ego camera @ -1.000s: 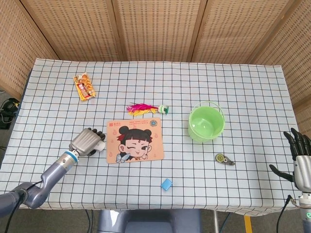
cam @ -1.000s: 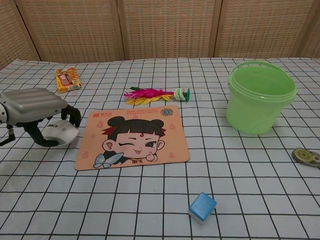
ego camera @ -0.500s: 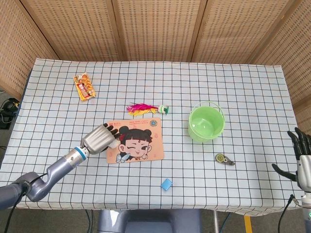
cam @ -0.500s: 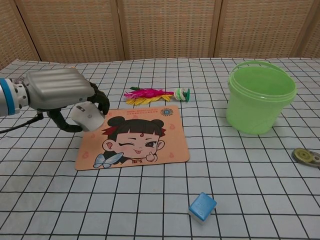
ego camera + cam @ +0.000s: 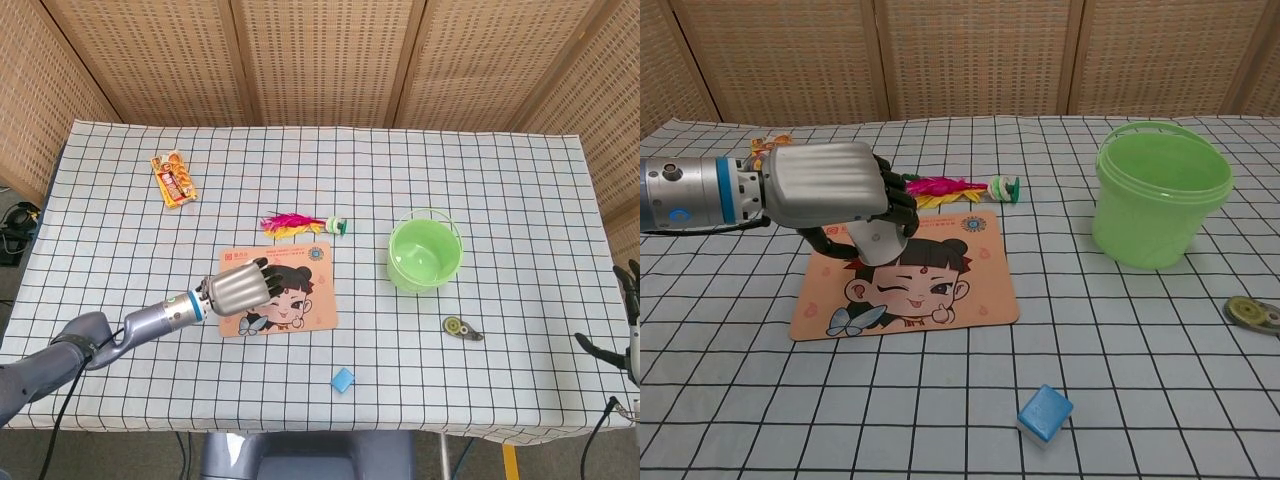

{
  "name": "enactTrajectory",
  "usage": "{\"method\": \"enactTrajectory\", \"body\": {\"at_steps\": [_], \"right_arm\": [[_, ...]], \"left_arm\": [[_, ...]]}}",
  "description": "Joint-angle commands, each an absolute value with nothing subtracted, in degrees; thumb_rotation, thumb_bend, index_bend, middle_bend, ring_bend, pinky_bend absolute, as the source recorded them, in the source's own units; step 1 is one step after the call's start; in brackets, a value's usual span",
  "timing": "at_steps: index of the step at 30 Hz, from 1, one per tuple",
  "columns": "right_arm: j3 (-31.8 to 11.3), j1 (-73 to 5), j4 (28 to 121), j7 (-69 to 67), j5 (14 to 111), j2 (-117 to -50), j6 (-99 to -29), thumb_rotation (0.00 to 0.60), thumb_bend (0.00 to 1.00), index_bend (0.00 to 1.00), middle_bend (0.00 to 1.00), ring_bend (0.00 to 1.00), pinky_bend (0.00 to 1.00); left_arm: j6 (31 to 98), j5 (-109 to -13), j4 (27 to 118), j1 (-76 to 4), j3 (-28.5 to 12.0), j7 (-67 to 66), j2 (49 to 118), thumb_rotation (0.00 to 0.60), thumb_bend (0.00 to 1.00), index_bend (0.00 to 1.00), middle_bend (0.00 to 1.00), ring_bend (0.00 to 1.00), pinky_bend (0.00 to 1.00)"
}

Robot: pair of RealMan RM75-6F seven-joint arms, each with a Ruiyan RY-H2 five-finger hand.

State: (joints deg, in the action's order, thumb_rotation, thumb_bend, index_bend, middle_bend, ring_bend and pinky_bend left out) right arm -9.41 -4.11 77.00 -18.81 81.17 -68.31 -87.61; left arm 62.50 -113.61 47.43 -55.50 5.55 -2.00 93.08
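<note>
Since the earlier frame the left robot hand [image 5: 835, 190] moves right, from the bare desk [image 5: 940, 420] beside the mat [image 5: 940, 300] to above the mat's upper left, carrying a white mouse [image 5: 877, 243]. Its fingers curl around the mouse, held clear of the mat. The lift looks done and the carry is still under way; setting it down remains. The right robot hand [image 5: 632, 330] hangs at the desk's edge, fingers apart, holding nothing.

Your left robot hand [image 5: 830, 190] has a ribbed silver-grey back and black fingers [image 5: 898, 200], joined by a blue wrist band to a smooth grey forearm. Your right robot hand [image 5: 630, 335] shows black fingers on a pale body.
</note>
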Motion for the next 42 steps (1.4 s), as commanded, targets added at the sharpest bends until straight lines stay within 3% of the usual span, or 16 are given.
{"method": "enactTrajectory", "body": {"at_steps": [1,6,17,33,36,40,42], "right_arm": [[-9.62,-4.21,76.63,-18.56,80.73,-68.53,-87.26,0.6,0.08,0.12,0.0,0.0,0.0],[-9.91,-4.42,76.0,-17.74,79.87,-68.96,-86.45,0.6,0.08,0.12,0.0,0.0,0.0],[-10.32,-4.61,74.93,-16.28,78.52,-69.74,-85.37,0.6,0.08,0.12,0.0,0.0,0.0],[-10.55,-4.99,74.26,-14.29,77.92,-70.62,-84.48,0.6,0.08,0.12,0.0,0.0,0.0],[-10.57,-5.01,74.17,-14.14,77.97,-70.71,-84.5,0.6,0.08,0.12,0.0,0.0,0.0],[-10.56,-5.07,74.12,-13.89,77.98,-70.81,-84.37,0.6,0.08,0.12,0.0,0.0,0.0],[-10.57,-5.05,74.12,-13.82,77.98,-70.82,-84.4,0.6,0.08,0.12,0.0,0.0,0.0]], "left_arm": [[66.61,-115.36,37.8,-56.96,7.94,4.87,98.69,0.6,0.52,0.59,0.39,0.36,0.42],[71.0,-116.39,28.31,-57.63,9.77,11.03,103.19,0.6,0.52,0.59,0.38,0.36,0.42],[76.27,-117.37,16.27,-57.55,13.69,19.24,108.5,0.6,0.51,0.57,0.35,0.34,0.42],[74.85,-115.59,9.85,-57.28,16.81,22.43,111.4,0.6,0.51,0.54,0.28,0.27,0.37],[74.18,-115.17,9.5,-57.29,17.08,22.07,111.55,0.6,0.48,0.46,0.2,0.2,0.31],[74.02,-114.4,9.49,-57.18,17.19,21.36,111.52,0.6,0.46,0.27,0.02,0.03,0.18],[74.21,-114.22,9.55,-57.15,17.24,21.16,111.44,0.6,0.43,0.2,0.0,0.0,0.15]]}}
